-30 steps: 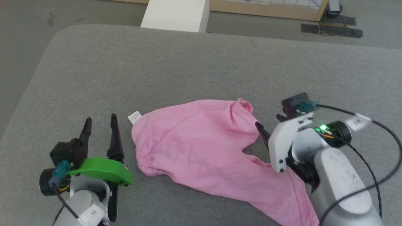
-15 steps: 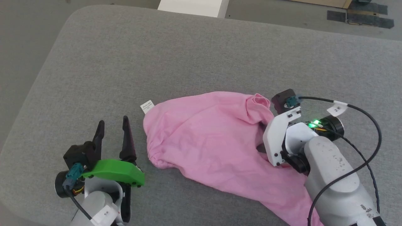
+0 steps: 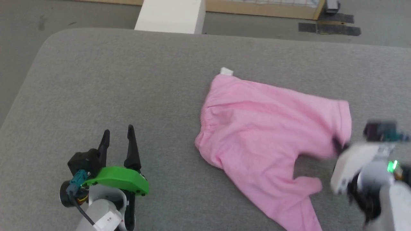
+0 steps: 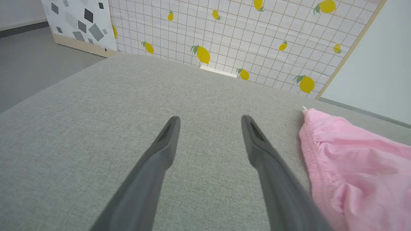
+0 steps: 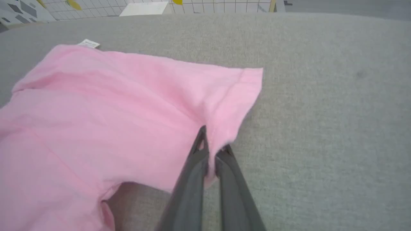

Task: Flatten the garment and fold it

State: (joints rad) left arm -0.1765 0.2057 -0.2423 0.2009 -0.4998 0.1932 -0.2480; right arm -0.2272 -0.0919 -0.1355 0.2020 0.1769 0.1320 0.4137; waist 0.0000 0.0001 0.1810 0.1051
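Observation:
The garment point(image 3: 263, 128), pink shorts with a gathered waistband on its left side and a small white label point(image 3: 226, 71) at its far corner, lies spread on the grey cushioned surface point(image 3: 128, 80). My right gripper point(image 3: 337, 146) is shut on the hem of the right leg opening; in the right wrist view its fingers point(image 5: 196, 166) pinch the pink cloth point(image 5: 128, 106) at the gripper point(image 5: 214, 141) tips. My left gripper point(image 3: 117, 136) stands open above bare surface, well left of the garment. In the left wrist view the gripper point(image 4: 210, 120) holds nothing, and the waistband point(image 4: 321, 154) lies to its right.
A white box point(image 3: 170, 16) stands beyond the surface's far edge, with a wooden-framed panel point(image 3: 263, 8) and dark floor tape point(image 3: 330, 29) behind. The left wrist view shows a lemon-patterned grid screen point(image 4: 240, 32). The surface's rounded left edge point(image 3: 22, 93) drops to the floor.
My right gripper closed on the garment's leg hem and pulled it right, spreading the shorts; the label moved far and right. The head camera also shifted. The left gripper stayed open.

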